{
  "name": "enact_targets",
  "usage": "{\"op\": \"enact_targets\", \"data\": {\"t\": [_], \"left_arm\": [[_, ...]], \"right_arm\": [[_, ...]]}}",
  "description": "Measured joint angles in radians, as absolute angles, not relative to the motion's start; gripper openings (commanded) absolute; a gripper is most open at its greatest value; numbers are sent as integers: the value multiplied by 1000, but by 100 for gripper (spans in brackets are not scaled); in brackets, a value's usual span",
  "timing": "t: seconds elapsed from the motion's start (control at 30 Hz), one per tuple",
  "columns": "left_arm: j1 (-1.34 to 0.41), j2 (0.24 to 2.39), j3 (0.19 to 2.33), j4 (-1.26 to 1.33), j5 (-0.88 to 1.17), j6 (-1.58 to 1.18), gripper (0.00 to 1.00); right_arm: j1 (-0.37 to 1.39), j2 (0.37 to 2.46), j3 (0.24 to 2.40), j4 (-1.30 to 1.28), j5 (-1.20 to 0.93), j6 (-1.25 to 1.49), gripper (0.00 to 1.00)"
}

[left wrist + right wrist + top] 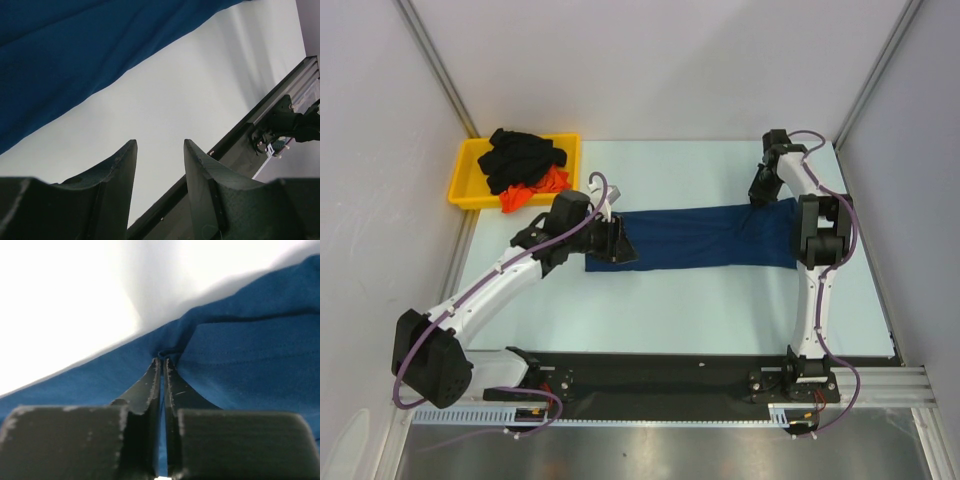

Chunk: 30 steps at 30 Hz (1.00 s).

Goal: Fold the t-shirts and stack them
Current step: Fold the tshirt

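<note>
The navy blue t-shirt (705,238) lies as a long folded strip across the middle of the table. No white print shows on it. My right gripper (757,196) is on its far edge, well in from the right corner. In the right wrist view the gripper (162,360) is shut on a pinched fold of the navy cloth (250,355). My left gripper (616,242) is at the strip's left end. In the left wrist view it (160,146) is open and empty over bare table, with the shirt's edge (60,65) just beyond it. A black t-shirt (523,155) and an orange-red one (548,183) lie crumpled in the tray.
The yellow plastic tray (468,175) stands at the far left corner of the table. A black rail (660,375) runs along the near edge between the arm bases; it also shows in the left wrist view (235,145). Grey walls close in the sides and back.
</note>
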<state>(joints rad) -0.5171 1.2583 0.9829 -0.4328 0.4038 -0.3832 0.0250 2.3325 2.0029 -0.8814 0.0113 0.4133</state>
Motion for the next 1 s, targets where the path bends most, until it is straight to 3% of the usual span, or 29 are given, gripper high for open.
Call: {"op": "enact_targets", "data": {"t": [1.0], "left_arm": [[-512, 1258, 981, -428, 405, -402, 47]], "right_arm": [[101, 2329, 2042, -850, -16, 328, 0]]}}
